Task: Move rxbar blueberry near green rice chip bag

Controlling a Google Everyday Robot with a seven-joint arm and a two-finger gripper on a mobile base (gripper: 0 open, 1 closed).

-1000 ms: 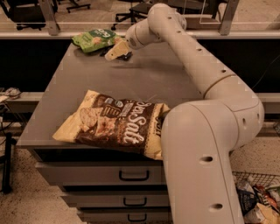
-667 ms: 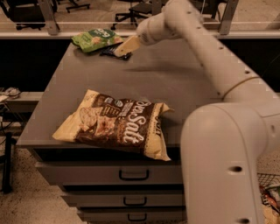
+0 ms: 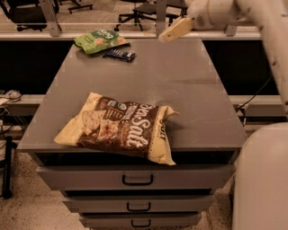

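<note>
The rxbar blueberry, a small dark navy wrapper, lies flat on the grey cabinet top at the far left. Its left end is right beside the lower edge of the green rice chip bag, which sits at the far left corner. My gripper is raised above the far edge of the top, to the right of the bar and well apart from it. It holds nothing.
A big brown-and-cream "Sea Salt" chip bag lies at the front of the top and overhangs the front edge. Drawers are below. My arm fills the right side. Office chairs stand behind.
My gripper has moved away from the bar, which still lies beside the green bag. The gripper has lifted and drawn back to the right.
</note>
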